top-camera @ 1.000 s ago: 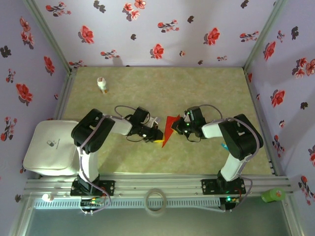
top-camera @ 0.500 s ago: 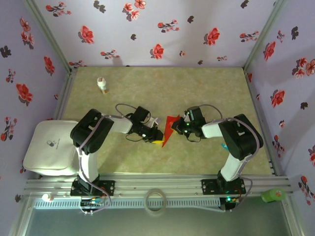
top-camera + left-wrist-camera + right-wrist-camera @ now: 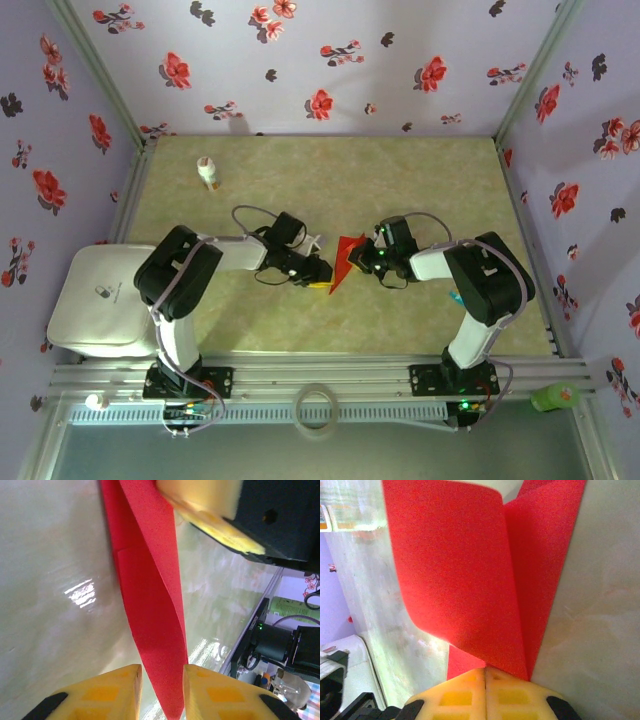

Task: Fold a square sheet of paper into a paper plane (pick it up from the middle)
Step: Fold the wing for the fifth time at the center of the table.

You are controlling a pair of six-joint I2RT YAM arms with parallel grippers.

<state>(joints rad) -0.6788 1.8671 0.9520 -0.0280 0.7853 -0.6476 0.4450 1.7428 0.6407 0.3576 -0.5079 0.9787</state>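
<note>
My right end effector [image 3: 485,676] pinches the folded red paper [image 3: 346,258]; my left end effector [image 3: 161,675] is spread around its tip. Glossy greenish tabletop [image 3: 420,180], floral wall [image 3: 300,60] at 12 o'clock.

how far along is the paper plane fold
Done: the red sheet of paper is already creased into a narrower, tapering shape. In hand: the right gripper is shut on one end, while the left gripper straddles the pointed end, fingers apart. Left: it isn't a slim dart yet, so more folds probably remain.
</note>
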